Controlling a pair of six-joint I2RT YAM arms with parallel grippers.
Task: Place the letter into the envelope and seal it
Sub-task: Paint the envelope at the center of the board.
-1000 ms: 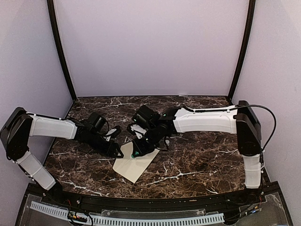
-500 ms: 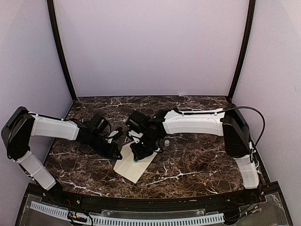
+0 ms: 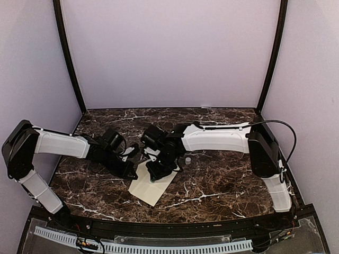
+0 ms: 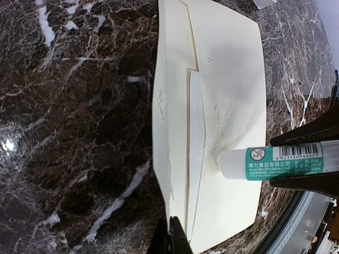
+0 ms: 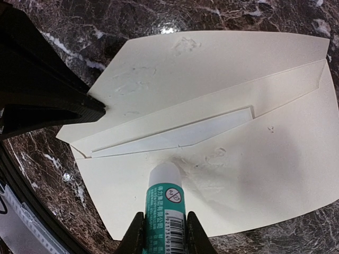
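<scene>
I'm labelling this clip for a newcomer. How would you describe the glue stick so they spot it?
On the dark marble table a cream envelope lies near the front edge. The glue stick is pressed tip-down onto it by the right gripper: the only tube, with a green barcoded label and white tip.

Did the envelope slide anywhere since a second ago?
Yes. The envelope has slid slightly to the right, but its near corner lies just as far from the table's front edge as before.

Envelope point(image 5: 265, 159): cream-yellow, long, flat on the desk point(image 3: 228, 174), flap open.
Letter point(image 5: 175, 135): whitish sheet tucked inside, a pale strip showing at the mouth.
</scene>
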